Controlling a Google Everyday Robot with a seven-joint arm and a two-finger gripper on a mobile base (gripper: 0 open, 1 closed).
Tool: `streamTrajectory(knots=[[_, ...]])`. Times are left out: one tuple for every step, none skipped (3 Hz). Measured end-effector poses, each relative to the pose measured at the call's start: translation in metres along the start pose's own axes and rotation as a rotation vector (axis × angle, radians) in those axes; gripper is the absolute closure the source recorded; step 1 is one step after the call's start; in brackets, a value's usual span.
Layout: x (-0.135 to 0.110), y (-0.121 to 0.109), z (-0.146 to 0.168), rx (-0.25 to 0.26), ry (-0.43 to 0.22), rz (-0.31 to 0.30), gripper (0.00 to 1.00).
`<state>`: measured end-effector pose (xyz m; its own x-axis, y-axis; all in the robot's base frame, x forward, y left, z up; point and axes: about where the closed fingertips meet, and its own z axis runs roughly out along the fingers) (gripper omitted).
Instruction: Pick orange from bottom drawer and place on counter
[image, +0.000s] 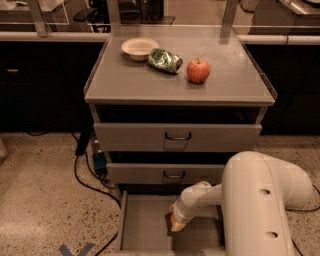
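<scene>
Grey bottom drawer holds tool, small orange.

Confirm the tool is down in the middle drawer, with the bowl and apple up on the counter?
No: the camera view shows the tool in the bottom drawer, not the middle one. The bowl and apple are on the counter.

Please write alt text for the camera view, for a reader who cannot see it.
The robot's white arm reaches down into the open bottom drawer, with its hand near the drawer floor. On the counter above sit a bowl, a green package and a red apple.
</scene>
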<state>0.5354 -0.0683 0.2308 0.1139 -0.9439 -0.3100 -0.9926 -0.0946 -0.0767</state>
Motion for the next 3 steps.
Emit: streamTrajectory(knots=[[0.0, 0.007, -0.043, 0.049, 0.04, 0.005, 1.0], [-0.004, 0.017, -0.098, 0.091, 0.068, 0.003, 1.0], [-0.016, 0.021, -0.163, 0.148, 0.085, -0.008, 1.0]])
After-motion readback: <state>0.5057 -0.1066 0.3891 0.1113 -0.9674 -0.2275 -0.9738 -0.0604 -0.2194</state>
